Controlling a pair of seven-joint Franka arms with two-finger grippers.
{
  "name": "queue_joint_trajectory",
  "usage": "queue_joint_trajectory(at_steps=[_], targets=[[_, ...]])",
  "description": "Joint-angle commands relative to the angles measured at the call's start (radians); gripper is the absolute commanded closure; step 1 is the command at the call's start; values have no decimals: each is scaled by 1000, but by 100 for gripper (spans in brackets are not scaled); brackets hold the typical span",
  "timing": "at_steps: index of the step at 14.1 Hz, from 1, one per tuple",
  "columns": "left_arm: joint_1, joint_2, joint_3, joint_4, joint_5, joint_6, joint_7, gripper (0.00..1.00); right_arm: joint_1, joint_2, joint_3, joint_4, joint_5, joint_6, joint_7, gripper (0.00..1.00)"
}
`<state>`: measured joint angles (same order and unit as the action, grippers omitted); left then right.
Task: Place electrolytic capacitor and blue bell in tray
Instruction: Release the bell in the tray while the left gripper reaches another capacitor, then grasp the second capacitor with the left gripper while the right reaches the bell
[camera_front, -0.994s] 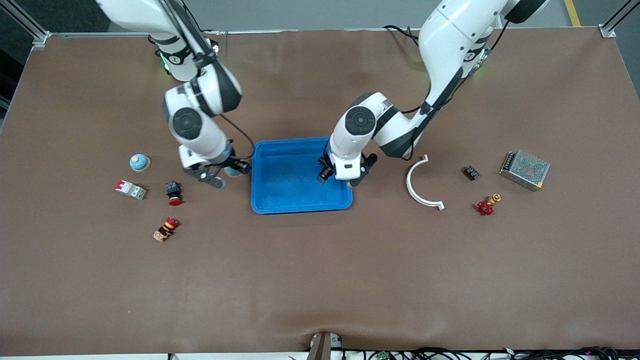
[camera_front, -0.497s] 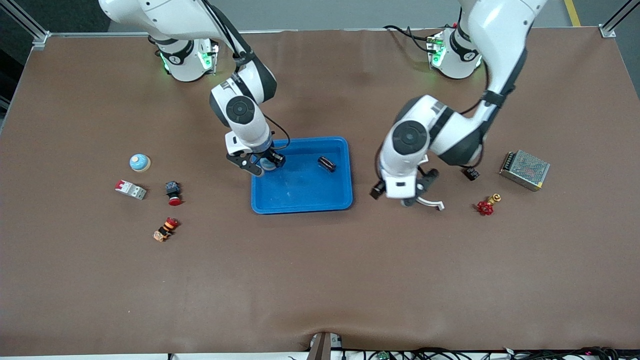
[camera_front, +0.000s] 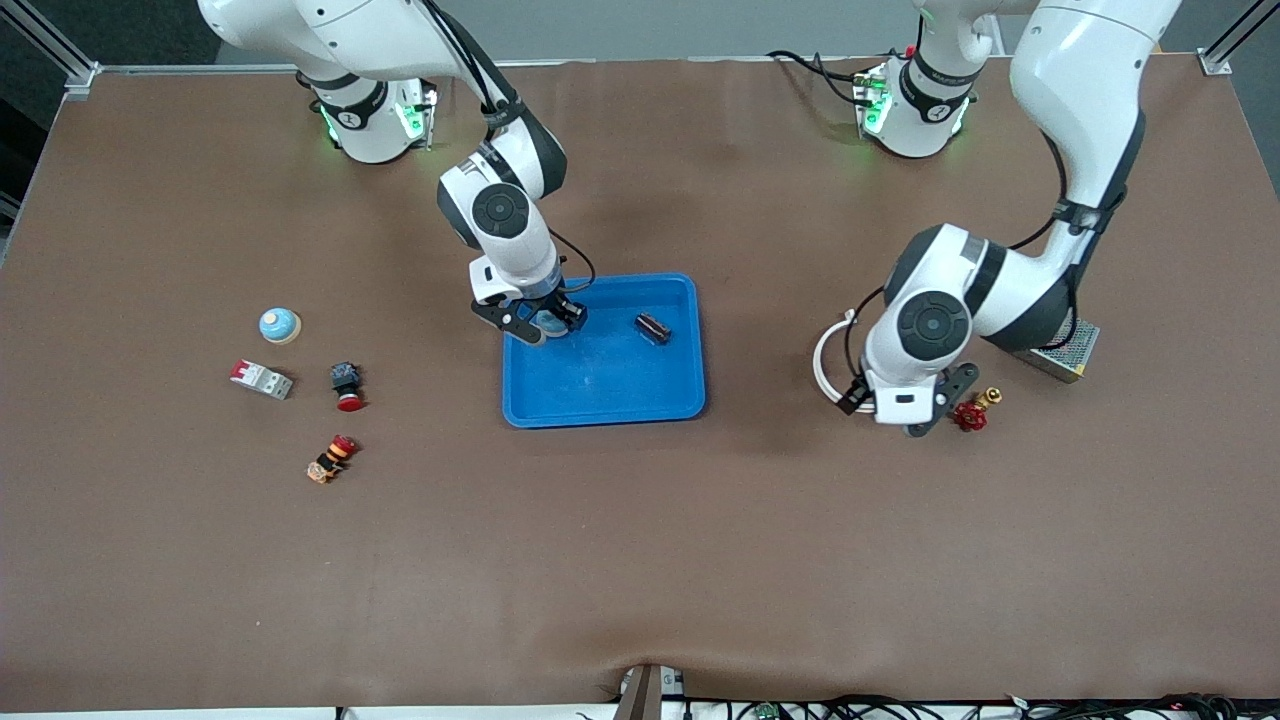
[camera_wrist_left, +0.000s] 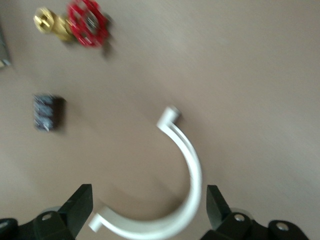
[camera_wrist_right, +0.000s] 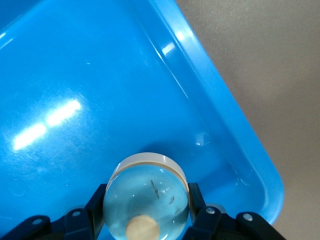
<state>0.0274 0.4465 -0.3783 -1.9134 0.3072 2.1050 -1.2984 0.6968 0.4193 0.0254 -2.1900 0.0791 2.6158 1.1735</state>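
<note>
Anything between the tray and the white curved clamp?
Nothing: in the front view, bare table separates the tray from the white curved clamp.

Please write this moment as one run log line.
right end effector: holds bell over tray | left end effector: open over white clamp

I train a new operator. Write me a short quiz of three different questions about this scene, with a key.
1. True or false: the capacitor lies in the tray.
2. What does the right end effector hold? A) valve B) bell C) white clamp
3. Fill in: the left end effector is ____ and hangs over the white clamp.

Key: 1 true; 2 B, the bell, over the tray; 3 open.
</note>
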Motion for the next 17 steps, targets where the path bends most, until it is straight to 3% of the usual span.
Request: queue_joint_trajectory(at_steps=[1, 5, 6, 7, 10, 13, 17], targets=[[89, -74, -14, -113, 29, 59, 79, 0, 17, 50, -13, 32, 21, 6, 12, 100], [203, -92, -14, -231, 90, 171, 156, 0, 12, 98, -13, 61, 21, 4, 12, 100], [229, -94, -14, -261, 110, 214, 156, 0, 6, 98, -12, 62, 21, 3, 14, 44], [253, -94, -14, -291, 124, 258, 156, 0, 13, 96, -13, 64, 21, -2, 23, 0], [279, -92, -14, -334, 150, 291, 156, 0, 12, 87, -12, 79, 21, -35, 15, 0], [296, -91, -14, -346, 150, 291, 154, 3, 7, 35, -7, 156, 22, -240, 17, 0], [296, -66, -14, -346, 150, 291, 153, 26, -48, -23, -15, 332, 36, -558, 5, 0]])
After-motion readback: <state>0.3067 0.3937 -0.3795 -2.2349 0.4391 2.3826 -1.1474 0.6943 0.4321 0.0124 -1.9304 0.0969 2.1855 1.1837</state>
